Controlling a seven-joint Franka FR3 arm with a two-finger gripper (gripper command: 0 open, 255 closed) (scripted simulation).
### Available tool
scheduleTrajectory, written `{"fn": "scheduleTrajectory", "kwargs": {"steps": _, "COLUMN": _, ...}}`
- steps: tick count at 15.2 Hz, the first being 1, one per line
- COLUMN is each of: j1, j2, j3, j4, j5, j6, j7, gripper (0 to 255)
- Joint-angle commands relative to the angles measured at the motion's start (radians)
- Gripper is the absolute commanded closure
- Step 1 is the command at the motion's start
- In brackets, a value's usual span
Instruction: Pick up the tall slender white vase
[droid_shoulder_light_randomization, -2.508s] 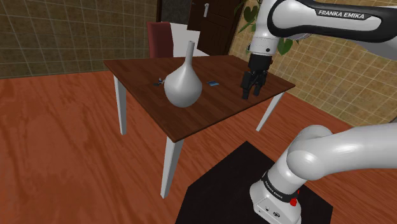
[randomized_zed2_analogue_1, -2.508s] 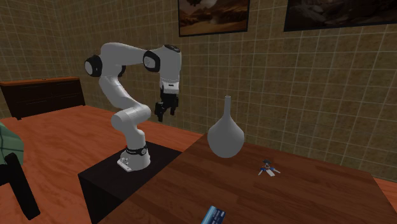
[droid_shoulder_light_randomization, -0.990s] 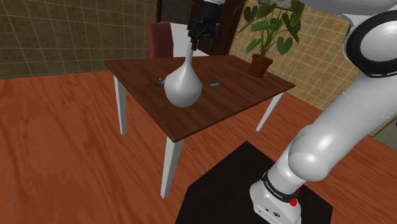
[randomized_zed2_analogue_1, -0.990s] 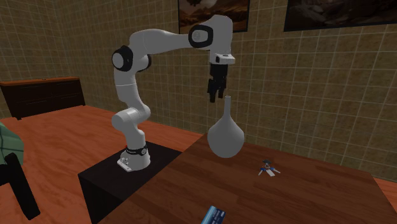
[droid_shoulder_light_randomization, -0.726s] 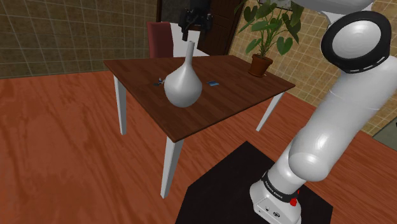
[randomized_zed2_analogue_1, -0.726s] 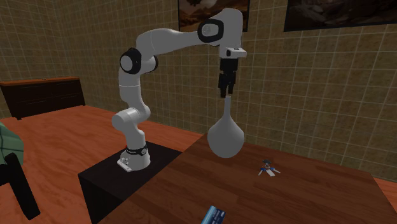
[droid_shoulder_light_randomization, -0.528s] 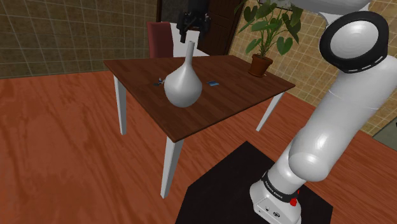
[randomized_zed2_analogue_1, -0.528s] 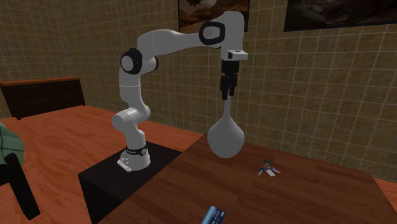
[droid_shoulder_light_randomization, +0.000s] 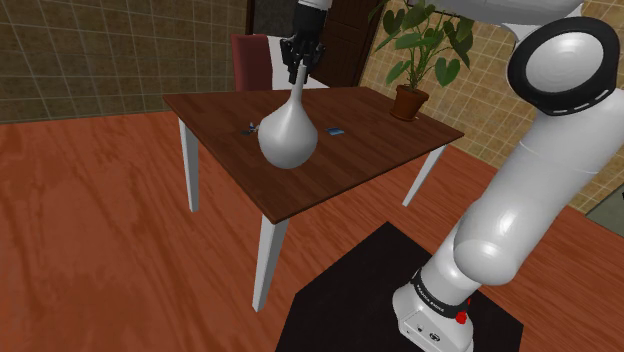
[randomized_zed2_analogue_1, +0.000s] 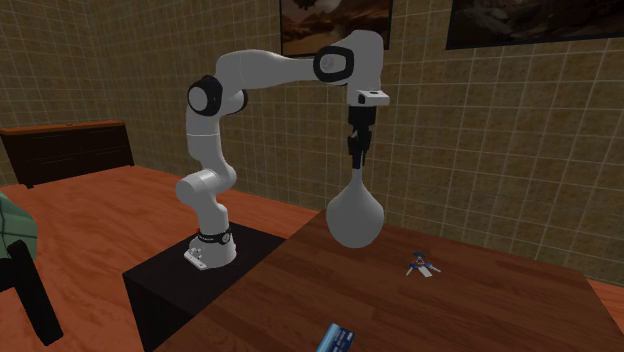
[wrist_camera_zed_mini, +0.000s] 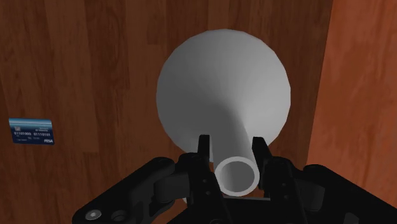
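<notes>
A pale grey-white vase (droid_shoulder_light_randomization: 288, 135) with a round belly and a long thin neck (wrist_camera_zed_mini: 238, 137) stands upright on a dark wooden table (droid_shoulder_light_randomization: 370, 160), close to one of the table's side edges. The black gripper (wrist_camera_zed_mini: 231, 151) hangs straight above the table and points down over the top of the vase. Its two fingers (wrist_camera_zed_mini: 203, 147) are spread apart, one on each side of the neck just below the rim. They sit very near the neck but do not visibly squeeze it, so the vase is not yet held.

The likely risks come from that high, narrow hold:
- The neck looks smooth and widens downward, and the heavy belly hangs far below the fingers. A weak squeeze could let the vase slide out during a lift.
- One finger touching first could push the neck sideways and tip the vase toward the nearby table edge and the floor (droid_shoulder_light_randomization: 100, 230).
- Once lifted, the belly may swing like a pendulum.

A blue card (wrist_camera_zed_mini: 30, 132) and a small bunch of keys (randomized_zed2_analogue_1: 421, 266) lie elsewhere on the table, apart from the vase.
</notes>
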Motion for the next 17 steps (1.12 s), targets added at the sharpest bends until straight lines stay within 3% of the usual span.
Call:
{"fn": "scheduleTrajectory", "kwargs": {"steps": 1, "j1": 0.000, "j2": -0.001, "j3": 0.000, "j4": -0.002, "j5": 0.000, "j6": 0.002, "j7": 0.000, "gripper": 255}}
{"fn": "scheduleTrajectory", "kwargs": {"steps": 8, "j1": 0.000, "j2": -0.002, "j3": 0.000, "j4": -0.004, "j5": 0.000, "j6": 0.003, "j7": 0.000, "gripper": 255}}
{"fn": "scheduleTrajectory", "kwargs": {"steps": 17, "j1": 0.002, "j2": 0.050, "j3": 0.001, "j4": 0.188, "j5": -0.003, "j6": -0.138, "j7": 0.002, "gripper": 255}}
